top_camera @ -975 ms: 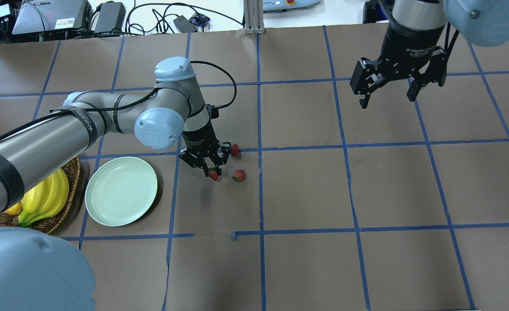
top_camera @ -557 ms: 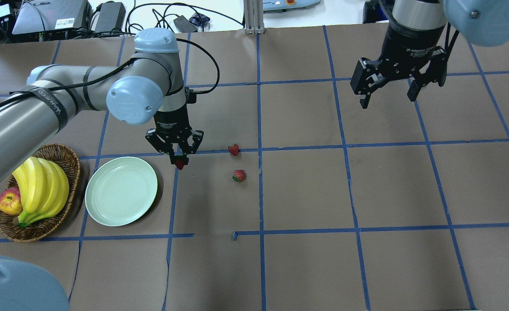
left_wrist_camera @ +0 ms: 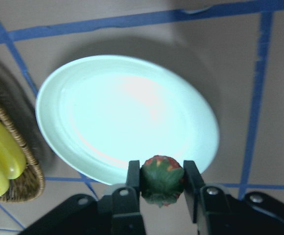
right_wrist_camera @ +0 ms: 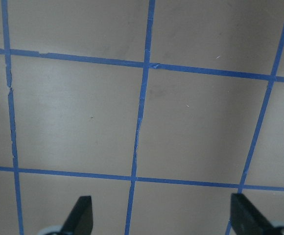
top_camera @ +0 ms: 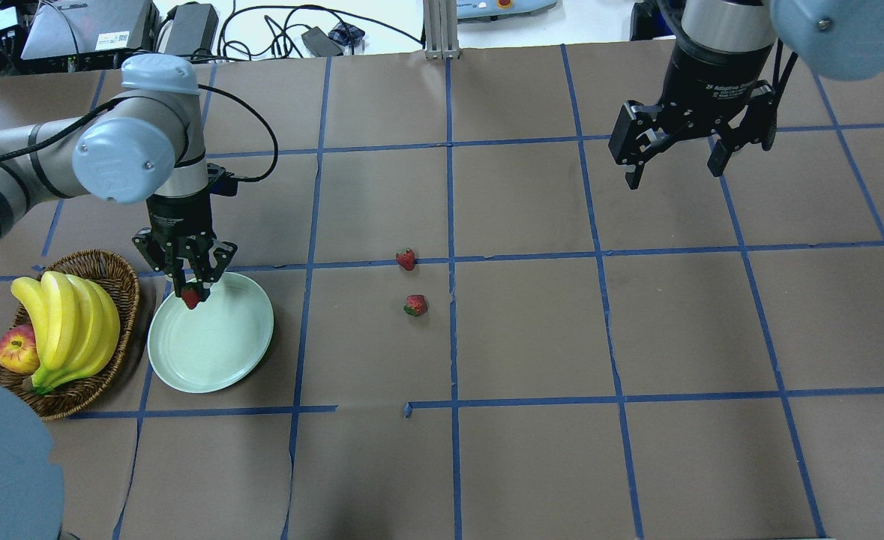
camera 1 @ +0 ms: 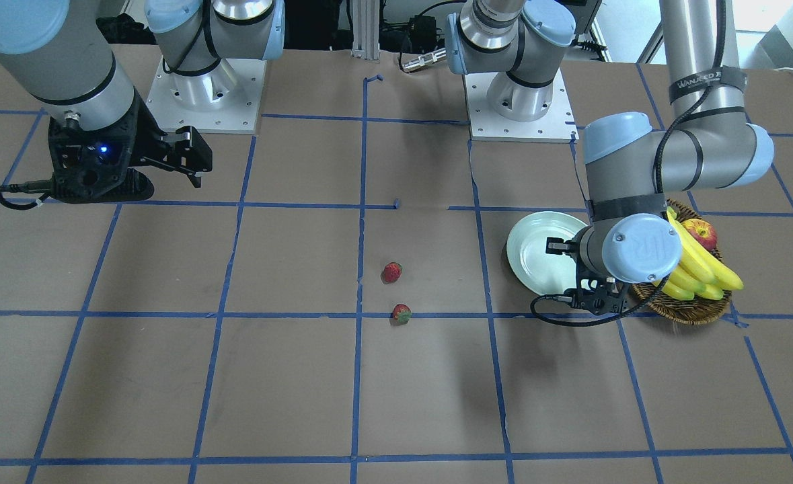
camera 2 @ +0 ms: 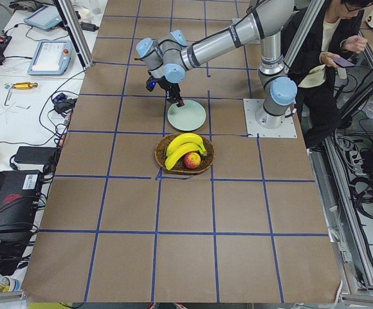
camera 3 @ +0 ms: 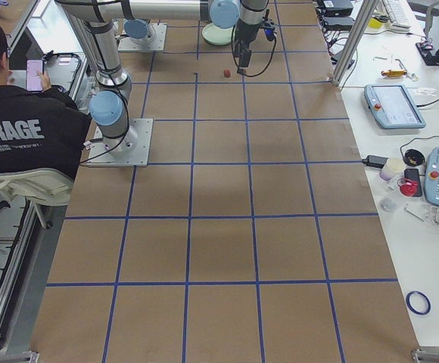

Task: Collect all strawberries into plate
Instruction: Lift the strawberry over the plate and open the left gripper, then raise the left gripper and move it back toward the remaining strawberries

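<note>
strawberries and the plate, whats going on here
The left gripper has one strawberry shut in its jaws, hovering over the rim of the plate, which has nothing on it. The two other strawberries lie on the table. The right gripper hangs open, holding nothing.

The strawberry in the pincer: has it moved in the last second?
Yes. The strawberry travelled left, away from the two loose strawberries, and now hangs over the plate's edge.

Light: bright, even, from overhead.
Shadows: soft; a darker one hugs the plate [top_camera: 217, 352] on the counter [top_camera: 531, 337].
Glare: plate whitened in left wrist view.
Focus: left pincer [left_wrist_camera: 162, 178] blurred close up.
</note>
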Tool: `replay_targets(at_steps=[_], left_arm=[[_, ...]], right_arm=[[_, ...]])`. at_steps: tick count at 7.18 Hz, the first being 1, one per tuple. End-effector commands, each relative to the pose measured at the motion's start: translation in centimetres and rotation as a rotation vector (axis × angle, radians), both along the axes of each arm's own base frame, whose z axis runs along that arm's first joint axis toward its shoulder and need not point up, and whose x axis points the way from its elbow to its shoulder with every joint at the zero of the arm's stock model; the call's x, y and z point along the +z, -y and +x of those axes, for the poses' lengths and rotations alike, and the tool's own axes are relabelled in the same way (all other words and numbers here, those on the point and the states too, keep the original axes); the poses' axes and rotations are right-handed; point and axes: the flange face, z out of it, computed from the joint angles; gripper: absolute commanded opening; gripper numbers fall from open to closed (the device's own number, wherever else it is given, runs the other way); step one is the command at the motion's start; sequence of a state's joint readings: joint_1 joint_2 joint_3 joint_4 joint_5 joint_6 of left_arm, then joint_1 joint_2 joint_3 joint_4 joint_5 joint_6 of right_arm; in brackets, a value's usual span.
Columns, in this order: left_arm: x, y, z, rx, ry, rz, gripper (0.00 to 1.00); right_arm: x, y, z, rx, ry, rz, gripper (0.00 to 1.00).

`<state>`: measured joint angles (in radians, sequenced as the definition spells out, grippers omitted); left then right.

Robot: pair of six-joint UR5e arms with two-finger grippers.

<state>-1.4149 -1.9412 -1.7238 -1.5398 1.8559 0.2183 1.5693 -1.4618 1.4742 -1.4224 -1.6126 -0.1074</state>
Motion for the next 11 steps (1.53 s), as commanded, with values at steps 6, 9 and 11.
replay_targets(at_steps=[6,9,11], left_arm=[[-2.8,0.3,1.1,0.01,-0.022,0.01,1.0],[2.9,3.2,-4.9,0.047,-0.115,-0.156,1.0],[3.7,4.6,-9.7,0.165,-0.196,-0.279,1.0]], right_arm=[[0.0,-0.1,0.0,0.0,-0.003,0.006,1.0],[0.0,-0.1,0.0,0.001,-0.004,0.006,1.0],[-0.1,-0.1,0.0,0.0,-0.003,0.008,1.0]])
